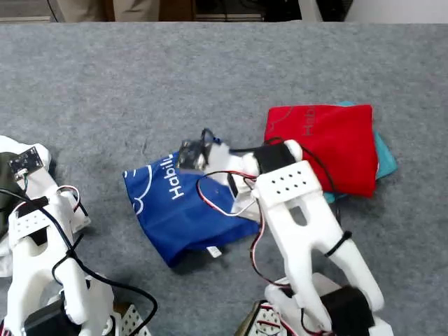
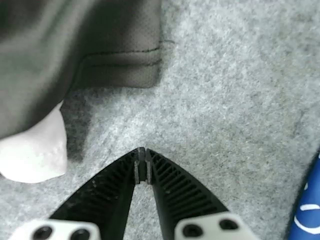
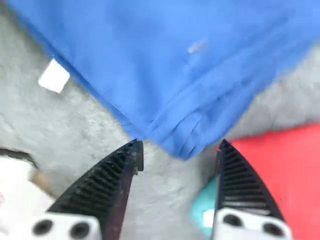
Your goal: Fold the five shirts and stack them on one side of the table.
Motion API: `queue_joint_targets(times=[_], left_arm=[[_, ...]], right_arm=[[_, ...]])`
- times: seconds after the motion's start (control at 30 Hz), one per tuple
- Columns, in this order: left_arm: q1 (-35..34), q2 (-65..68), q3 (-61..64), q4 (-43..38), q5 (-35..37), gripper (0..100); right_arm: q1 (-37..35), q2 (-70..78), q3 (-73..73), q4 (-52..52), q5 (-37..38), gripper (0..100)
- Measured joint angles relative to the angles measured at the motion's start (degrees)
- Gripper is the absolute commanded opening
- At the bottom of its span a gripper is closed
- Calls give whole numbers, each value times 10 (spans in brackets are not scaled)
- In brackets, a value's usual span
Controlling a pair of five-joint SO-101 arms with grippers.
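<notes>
Since the blue shirt (image 3: 190, 60) likely goes onto the red shirt (image 3: 282, 165), right gripper (image 3: 177, 147) spread at its corner; left gripper (image 2: 142, 167) pressed together.

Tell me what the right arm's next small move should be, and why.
Probably lower the right gripper and close it on the corner of the blue shirt. The gripper is open with that corner between its fingers, and the red shirt sits on the teal shirt just beside, so a grip there could carry the blue shirt onto that stack.
</notes>
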Motion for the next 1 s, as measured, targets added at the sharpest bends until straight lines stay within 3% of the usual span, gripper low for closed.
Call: queue_joint_targets(times=[0.13,0.27,0.6,0.67,0.87,1.0], left_arm=[[0,0,0,0,0,20],[0,0,0,0,0,20],[0,0,0,0,-12,19],[0,0,0,0,-19,19],[0,0,0,0,-21,19],[0,0,0,0,-21,19]], right_arm=[[25,-2,-3,25,-160,242],[66,-2,-3,27,-259,242],[77,-2,59,-25,-258,242],[56,-2,67,-50,-292,242],[9,2,91,-161,-491,248],[-4,58,91,-203,-607,352]])
